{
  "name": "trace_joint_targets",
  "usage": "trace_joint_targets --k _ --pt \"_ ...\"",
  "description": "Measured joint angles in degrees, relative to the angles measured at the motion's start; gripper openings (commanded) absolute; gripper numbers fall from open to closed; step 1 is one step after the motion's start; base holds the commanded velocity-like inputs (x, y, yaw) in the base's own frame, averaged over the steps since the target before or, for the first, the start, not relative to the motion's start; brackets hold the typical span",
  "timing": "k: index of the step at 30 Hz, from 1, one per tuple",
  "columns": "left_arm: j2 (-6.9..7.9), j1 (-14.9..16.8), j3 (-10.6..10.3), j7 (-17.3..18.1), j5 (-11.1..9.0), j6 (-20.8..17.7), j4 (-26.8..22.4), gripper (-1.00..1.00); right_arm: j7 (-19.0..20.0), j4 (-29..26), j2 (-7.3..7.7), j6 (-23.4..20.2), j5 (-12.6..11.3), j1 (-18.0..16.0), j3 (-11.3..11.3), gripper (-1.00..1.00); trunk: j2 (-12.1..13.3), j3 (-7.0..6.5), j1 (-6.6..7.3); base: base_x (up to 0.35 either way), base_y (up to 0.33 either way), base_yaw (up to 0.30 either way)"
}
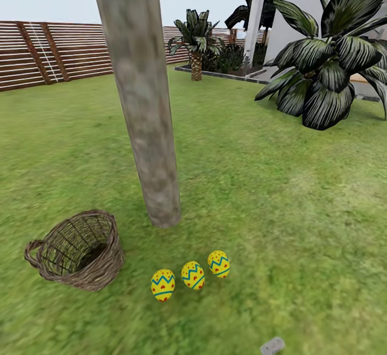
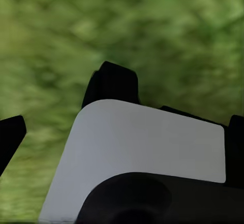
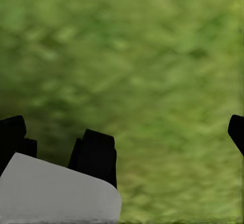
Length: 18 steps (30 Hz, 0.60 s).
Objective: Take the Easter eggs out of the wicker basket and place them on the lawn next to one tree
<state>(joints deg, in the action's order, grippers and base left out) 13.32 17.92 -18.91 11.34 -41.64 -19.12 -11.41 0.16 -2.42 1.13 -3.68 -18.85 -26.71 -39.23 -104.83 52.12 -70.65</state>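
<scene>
Eggs [image 1: 192, 275] beside tree [image 1: 141, 97] in head view; wrist views show grass [image 3: 152, 56].

Three eggs [image 1: 192, 276] in row on lawn [image 1: 279, 193] near tree [image 1: 141, 97]; wicker basket [image 1: 77, 249] upright, empty.

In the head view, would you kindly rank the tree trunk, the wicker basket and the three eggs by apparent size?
1. Pale grey-brown mottled tree trunk.
2. Brown woven wicker basket.
3. Three yellow zigzag-banded eggs: they look alike, so I leave them unranked.
</scene>
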Motion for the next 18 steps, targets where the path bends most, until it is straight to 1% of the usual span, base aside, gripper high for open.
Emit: trace_joint_targets --k 6,12,17,18 --pt "-0.08 0.0 0.05 0.01 0.06 0.27 1.04 1.0 -0.37 0.77 0.08 0.08 0.38 0.97 -0.01 1.0 2.41 -1.08 1.32 0.0 0.0 0.0" --pt "-0.13 0.0 0.12 0.01 0.0 0.28 1.2 1.0 -0.47 0.9 0.18 0.08 -0.06 1.22 -0.01 1.0 4.81 -2.16 2.64 0.0 0.0 0.0" --pt "-0.73 0.0 0.17 0.02 0.03 0.3 1.44 1.0 -0.47 0.91 0.08 0.08 -0.08 1.53 -0.01 1.0 6.82 -3.05 3.74 0.0 0.0 0.0" --pt "-1.04 -0.01 0.29 0.03 0.21 0.71 2.24 1.0 -0.46 0.91 0.11 0.08 -0.08 1.83 -0.01 1.0 7.22 -3.23 3.95 0.0 0.0 0.0"
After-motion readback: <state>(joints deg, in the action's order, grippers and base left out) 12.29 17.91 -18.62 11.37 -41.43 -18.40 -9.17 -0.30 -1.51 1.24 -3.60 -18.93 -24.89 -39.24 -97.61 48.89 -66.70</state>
